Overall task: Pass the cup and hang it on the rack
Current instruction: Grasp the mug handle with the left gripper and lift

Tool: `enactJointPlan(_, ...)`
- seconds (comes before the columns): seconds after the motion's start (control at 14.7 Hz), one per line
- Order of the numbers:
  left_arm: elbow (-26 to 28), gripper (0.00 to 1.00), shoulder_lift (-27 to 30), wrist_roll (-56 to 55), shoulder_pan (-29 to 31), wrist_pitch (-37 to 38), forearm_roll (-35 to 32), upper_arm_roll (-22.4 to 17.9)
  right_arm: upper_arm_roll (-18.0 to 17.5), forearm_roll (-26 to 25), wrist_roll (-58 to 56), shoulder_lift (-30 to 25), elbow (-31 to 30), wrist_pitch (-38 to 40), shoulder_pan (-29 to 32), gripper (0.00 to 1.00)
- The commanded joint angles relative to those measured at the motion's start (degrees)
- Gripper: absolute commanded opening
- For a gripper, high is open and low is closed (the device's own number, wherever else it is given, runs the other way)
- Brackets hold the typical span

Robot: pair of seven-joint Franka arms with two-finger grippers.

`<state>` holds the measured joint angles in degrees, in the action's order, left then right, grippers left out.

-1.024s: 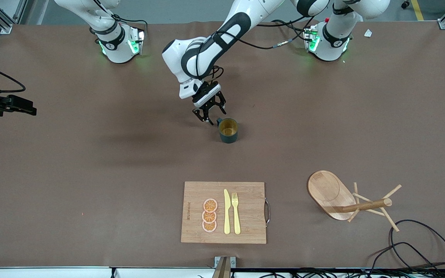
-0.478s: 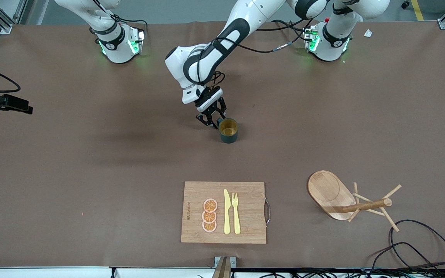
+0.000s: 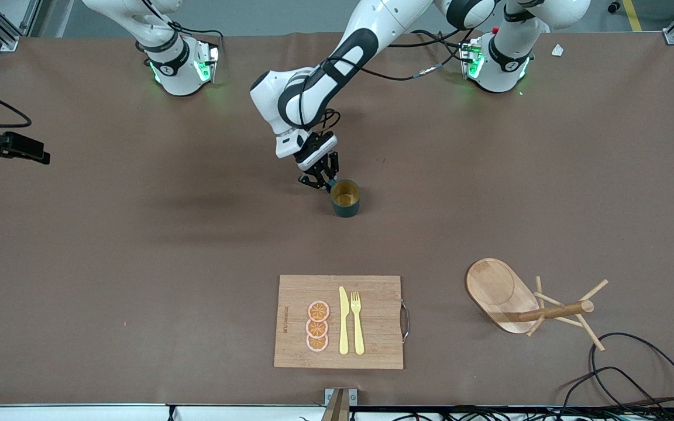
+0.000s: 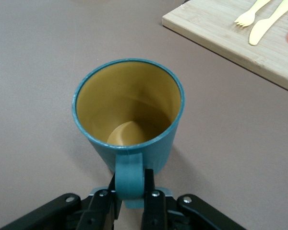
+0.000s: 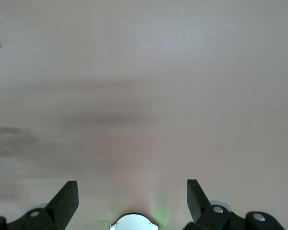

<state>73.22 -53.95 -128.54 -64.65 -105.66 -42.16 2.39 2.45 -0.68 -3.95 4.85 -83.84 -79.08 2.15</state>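
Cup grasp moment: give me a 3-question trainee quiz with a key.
1. True or false: the left gripper is shut on the handle of the cup.
2. The rack is: A) standing upright, B) lying on its side, C) on the cutting board.
3. Fill in: the right gripper is ____ over bare table.

Key: 1 true; 2 A; 3 open.

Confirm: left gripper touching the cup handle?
Touching. Left wrist view shows the left gripper fingers clamped on both sides of the cup handle.
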Motion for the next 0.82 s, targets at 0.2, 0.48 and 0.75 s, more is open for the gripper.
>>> enactJointPlan(0.2, -1.0, 0.0, 5.0, 2.6, 1.0, 0.6, -0.1, -0.4, 1.5, 0.5, 0.6, -7.6, -6.8, -1.6, -0.8, 1.0)
enactJointPlan(0.48, -0.9, 0.0, 12.4, 8.4, 5.1, 0.7, 6.7, -0.4, 2.4, 0.3, 1.2, -9.9, -8.6, -1.7, -2.7, 1.0)
enactJointPlan(0.75, -0.5, 0.0, 23.1, 17.8, 12.2, 0.7, 16.2, -0.5, 2.1, 0.4, 4.1, -10.8, -8.6, -1.1, -2.4, 1.0)
